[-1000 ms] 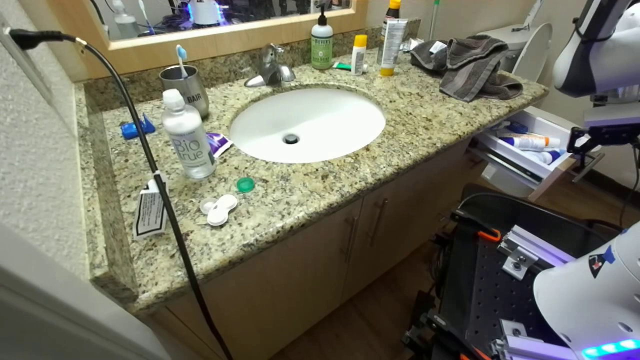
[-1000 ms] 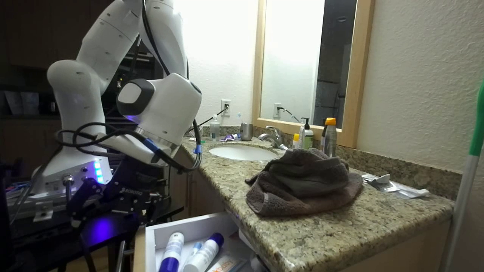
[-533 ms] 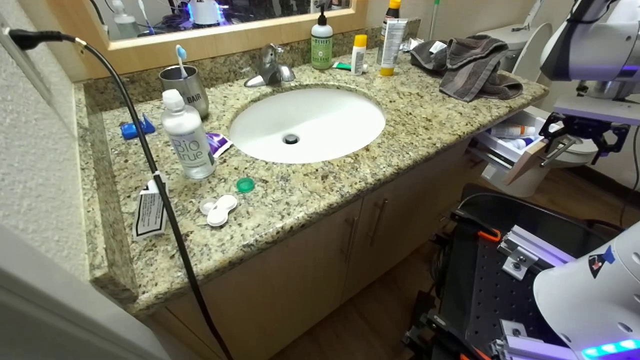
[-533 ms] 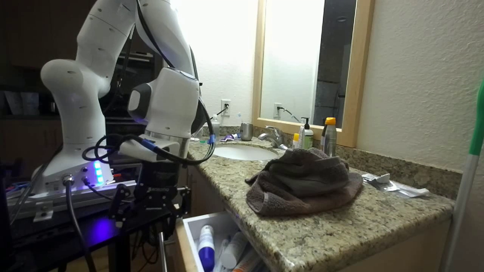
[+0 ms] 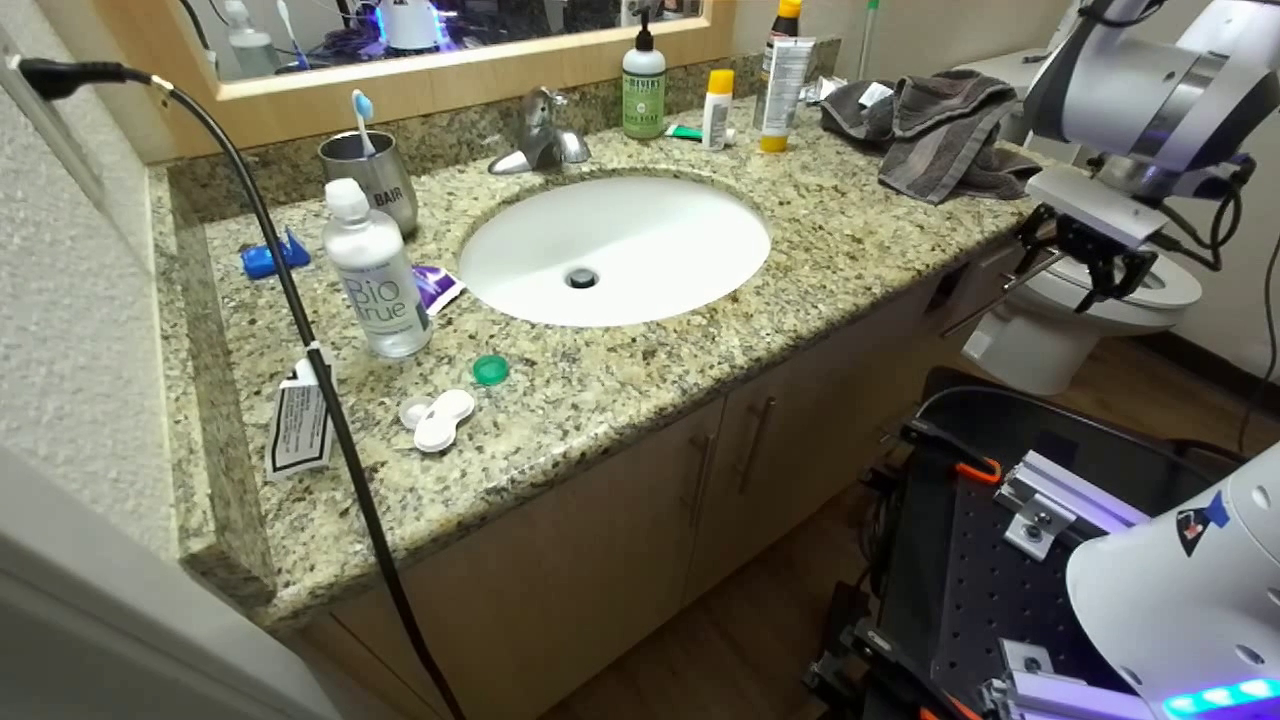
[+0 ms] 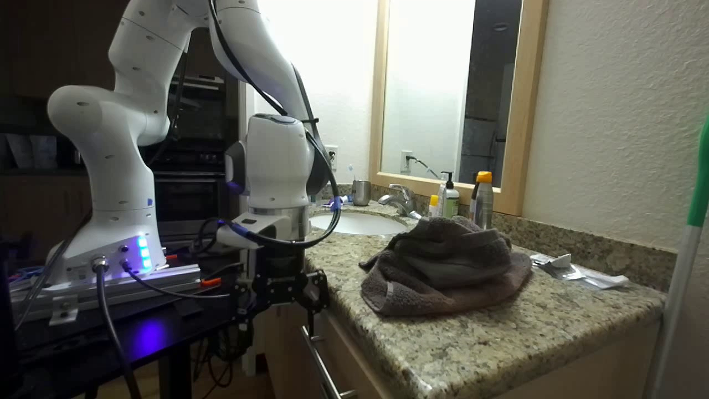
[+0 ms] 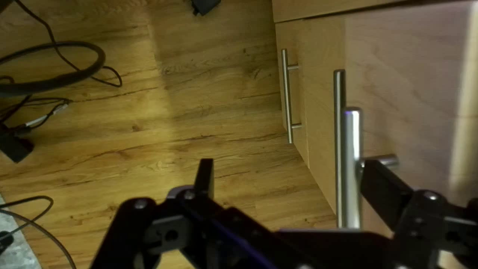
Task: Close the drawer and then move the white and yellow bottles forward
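The drawer has its front near the cabinet face in both exterior views, and its inside does not show. A dark slot is visible beside that front. In the wrist view its metal handle lies between the fingers of my gripper, which stands open. One finger is between handle and drawer front, close to the handle's post; whether it touches is unclear. The white and yellow bottles stand behind the sink: a small white bottle with a yellow cap and a white tube on a yellow cap.
A grey towel lies on the counter above the drawer. A green soap bottle and a dark yellow-capped bottle stand along the wall. The faucet rises behind the sink. A toilet is beyond the cabinet.
The drawer has slid inward from well open to near the cabinet face. My gripper has moved in toward the counter and now has the handle between its fingers, which stay open.
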You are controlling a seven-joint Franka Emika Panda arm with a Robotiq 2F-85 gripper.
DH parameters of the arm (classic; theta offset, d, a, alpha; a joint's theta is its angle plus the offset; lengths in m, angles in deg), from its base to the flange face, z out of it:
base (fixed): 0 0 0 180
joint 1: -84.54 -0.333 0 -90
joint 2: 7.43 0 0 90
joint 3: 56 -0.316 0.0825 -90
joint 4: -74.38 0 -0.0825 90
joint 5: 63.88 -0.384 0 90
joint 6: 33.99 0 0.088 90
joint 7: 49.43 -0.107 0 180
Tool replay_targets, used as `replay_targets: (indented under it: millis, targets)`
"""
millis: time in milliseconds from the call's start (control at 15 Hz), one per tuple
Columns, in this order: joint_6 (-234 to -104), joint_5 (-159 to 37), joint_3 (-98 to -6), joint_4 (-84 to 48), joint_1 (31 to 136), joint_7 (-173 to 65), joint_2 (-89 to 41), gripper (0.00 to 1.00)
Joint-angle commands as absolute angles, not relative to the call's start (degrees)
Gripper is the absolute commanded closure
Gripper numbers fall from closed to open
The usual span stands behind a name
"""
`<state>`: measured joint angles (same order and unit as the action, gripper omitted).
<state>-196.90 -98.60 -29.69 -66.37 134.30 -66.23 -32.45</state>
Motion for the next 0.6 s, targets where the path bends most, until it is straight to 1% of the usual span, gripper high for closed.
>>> replay_targets:
  millis: [0,67,133,200,400,533]
  targets:
    - [-190.1,-97.8,-31.7,-61.1,133.5,-72.1,-36.5,0.0]
    - [-188.8,-94.8,-30.3,-62.6,132.7,-71.4,-36.2,0.0]
    - [-192.1,-96.1,-30.3,-64.5,134.5,-70.1,-34.9,0.0]
    - [-191.7,-95.8,-30.3,-64.4,134.3,-70.5,-35.3,0.0]
    - [-195.9,-96.4,-31.2,-70.3,138.2,-59.0,-26.2,0.0]
    - [-197.1,-97.4,-29.5,-73.1,139.4,-51.2,-19.9,0.0]
